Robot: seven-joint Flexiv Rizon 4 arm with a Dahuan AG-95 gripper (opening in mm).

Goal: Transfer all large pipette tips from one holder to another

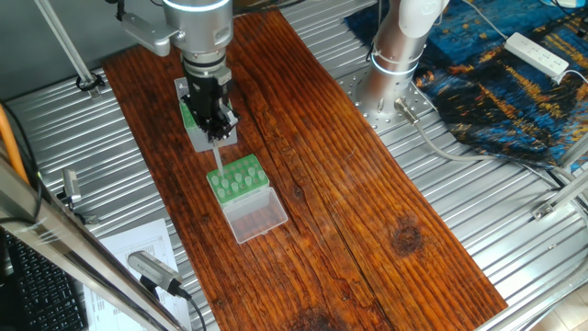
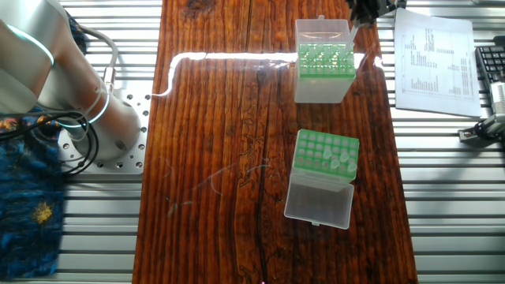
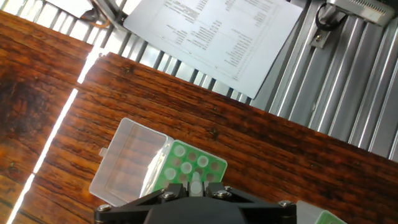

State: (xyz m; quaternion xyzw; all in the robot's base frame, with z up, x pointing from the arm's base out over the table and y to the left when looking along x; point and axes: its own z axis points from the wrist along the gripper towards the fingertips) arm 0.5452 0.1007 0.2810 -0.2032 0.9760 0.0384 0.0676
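Observation:
My gripper (image 1: 219, 129) is shut on a large pipette tip (image 1: 218, 153), a pale cone hanging straight down from the fingers. In the hand view the tip (image 3: 196, 185) shows between the two black fingers, above the green rack (image 3: 191, 163) with its clear lid (image 3: 127, 163) folded open. That rack (image 1: 237, 175) holds several pale tips (image 2: 340, 162) along one side. The other grey-sided holder (image 2: 322, 72) with the green top plate stands behind it, partly hidden under my hand in one fixed view. In the other fixed view only the edge of the gripper (image 2: 364, 9) shows.
The boxes stand on a dark wooden board (image 1: 349, 184) laid over a ribbed metal table. A printed sheet (image 2: 434, 55) and a keyboard (image 2: 493, 67) lie beside the board. The arm's base (image 1: 395, 55) is bolted at the far side, near a blue cloth (image 1: 514, 83) with a power strip (image 1: 537, 53).

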